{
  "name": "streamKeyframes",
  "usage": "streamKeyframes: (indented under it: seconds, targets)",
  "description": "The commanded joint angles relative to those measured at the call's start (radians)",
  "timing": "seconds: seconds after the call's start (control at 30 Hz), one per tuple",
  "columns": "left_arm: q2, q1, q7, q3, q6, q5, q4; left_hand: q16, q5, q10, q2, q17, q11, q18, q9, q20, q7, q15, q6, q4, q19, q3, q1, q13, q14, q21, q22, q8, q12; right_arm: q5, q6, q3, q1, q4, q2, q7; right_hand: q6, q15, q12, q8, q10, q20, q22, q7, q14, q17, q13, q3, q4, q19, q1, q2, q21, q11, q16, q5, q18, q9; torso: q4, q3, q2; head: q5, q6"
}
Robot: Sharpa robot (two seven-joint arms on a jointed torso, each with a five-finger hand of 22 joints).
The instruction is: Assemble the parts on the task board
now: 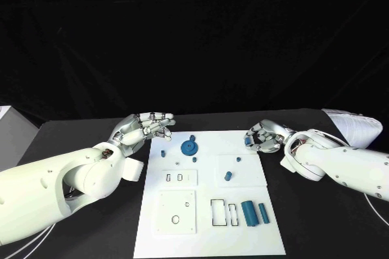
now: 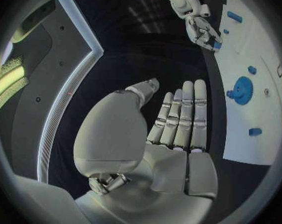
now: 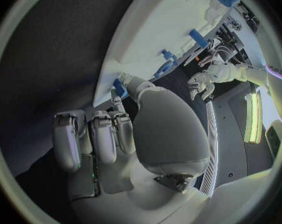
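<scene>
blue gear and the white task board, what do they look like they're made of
Blue gear: probably plastic, matte; the colour is even and shows no metallic glint, perhaps moulded or printed. Task board: a flat white plate with a matte finish and crisp cut-out slots, likely plastic or painted sheet; the look leaves it open.

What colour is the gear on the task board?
Blue; the gear shows best in the head view.

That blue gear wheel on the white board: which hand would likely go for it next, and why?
Probably the left hand: it hovers open at the task board's far left corner, holding nothing, and the blue gear lies loose just beside it. A short reach down onto it seems the natural next move. The right hand sits at the opposite edge.
</scene>
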Motion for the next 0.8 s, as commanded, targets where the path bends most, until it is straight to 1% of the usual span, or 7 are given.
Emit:
streamKeyframes:
  seconds: [0.03,0.23,0.3,0.4,0.67,0.7,0.8]
  targets:
    - [0.000,0.000,0.006,0.000,0.021,-0.006,0.003,0.007,-0.005,-0.006,0.010,-0.001,-0.001,0.014,-0.001,0.003,0.031,-0.001,-0.005,-0.004,-0.007,-0.001,0.002,0.001,-0.008,0.006,0.001,-0.005,-0.002,-0.008,-0.012,0.000,-0.001,-0.001,0.001,-0.007,0.019,-0.012,0.006,0.010,0.104,-0.011,0.233,-0.005,0.104,0.262,0.263,0.011,0.000,0.081,-0.008,0.007,0.004,-0.012,0.003,0.004,-0.004,0.003,0.0004,0.0000,0.000,0.001,-0.001]
    - [0.000,0.000,0.006,0.000,0.020,-0.006,0.002,0.007,-0.005,-0.006,0.010,-0.001,-0.001,0.014,-0.001,0.003,0.031,-0.001,-0.005,-0.004,-0.007,-0.001,0.002,0.001,-0.008,0.006,0.001,-0.005,-0.002,-0.008,-0.024,0.000,-0.001,0.000,0.001,-0.011,0.053,-0.024,0.006,0.036,0.104,-0.022,0.235,-0.021,0.104,0.261,0.263,0.027,-0.007,0.083,-0.004,0.020,0.006,-0.027,0.003,-0.003,-0.004,0.013,-0.0001,0.0004,0.000,0.001,-0.002]
    - [0.000,0.000,0.006,0.000,0.020,-0.006,0.002,0.007,-0.005,-0.006,0.010,-0.001,-0.001,0.014,-0.001,0.003,0.031,-0.001,-0.005,-0.004,-0.007,-0.001,0.002,0.001,-0.008,0.006,0.001,-0.005,-0.002,-0.008,-0.029,0.000,-0.001,0.000,0.001,-0.011,0.058,-0.026,0.006,0.041,0.104,-0.024,0.236,-0.024,0.103,0.261,0.263,0.030,-0.009,0.084,-0.004,0.022,0.007,-0.029,0.003,-0.005,-0.005,0.015,-0.0003,0.0004,0.000,0.001,-0.002]
    - [0.000,0.000,0.004,0.000,0.021,-0.007,0.002,0.009,-0.005,-0.006,0.010,-0.002,-0.001,0.014,-0.001,0.003,0.031,-0.001,-0.005,-0.006,-0.008,0.000,0.003,0.001,-0.009,0.008,0.002,-0.005,-0.001,-0.008,-0.050,0.000,-0.001,0.004,0.000,-0.007,0.067,-0.030,0.006,0.050,0.104,-0.027,0.238,-0.030,0.104,0.261,0.263,0.034,-0.010,0.086,-0.006,0.026,0.010,-0.034,0.003,-0.009,-0.006,0.018,-0.0002,0.0004,0.000,0.001,-0.003]
    - [-0.001,0.000,-0.008,0.000,0.018,-0.022,0.002,0.018,-0.005,-0.008,0.012,-0.003,-0.002,0.015,-0.002,0.001,0.031,-0.004,-0.006,-0.008,-0.003,0.000,0.003,0.001,0.004,0.016,0.004,-0.005,-0.001,-0.002,-0.107,0.000,-0.001,0.030,-0.005,-0.014,0.071,-0.032,0.006,0.055,0.104,-0.030,0.246,-0.033,0.104,0.263,0.263,0.034,-0.009,0.092,-0.011,0.025,0.019,-0.037,0.003,-0.010,-0.008,0.020,-0.0008,0.0013,0.000,0.005,-0.006]
    - [-0.003,0.000,-0.012,0.000,0.017,-0.028,0.001,0.020,-0.005,-0.007,0.012,-0.004,-0.002,0.015,-0.002,0.001,0.030,-0.005,-0.006,-0.007,-0.001,0.000,0.002,0.001,0.009,0.019,0.005,-0.004,0.000,-0.001,-0.113,0.000,0.000,0.036,-0.006,-0.019,0.071,-0.032,0.006,0.055,0.104,-0.030,0.246,-0.033,0.104,0.263,0.263,0.034,-0.009,0.092,-0.011,0.025,0.019,-0.037,0.003,-0.010,-0.008,0.020,-0.0012,0.0012,-0.001,0.005,-0.006]
    - [-0.008,0.000,-0.035,0.000,0.012,-0.056,0.001,0.032,-0.005,0.028,0.014,-0.013,-0.019,0.017,0.004,-0.015,0.014,-0.022,0.017,-0.004,0.032,0.005,-0.007,0.004,0.059,0.040,0.008,0.010,0.015,-0.001,-0.129,0.000,0.007,0.062,-0.012,-0.049,0.072,-0.034,0.006,0.058,0.104,-0.032,0.247,-0.034,0.104,0.263,0.263,0.034,-0.007,0.092,-0.017,0.025,0.020,-0.039,0.003,-0.011,-0.009,0.021,-0.0024,0.0015,-0.002,0.004,-0.006]
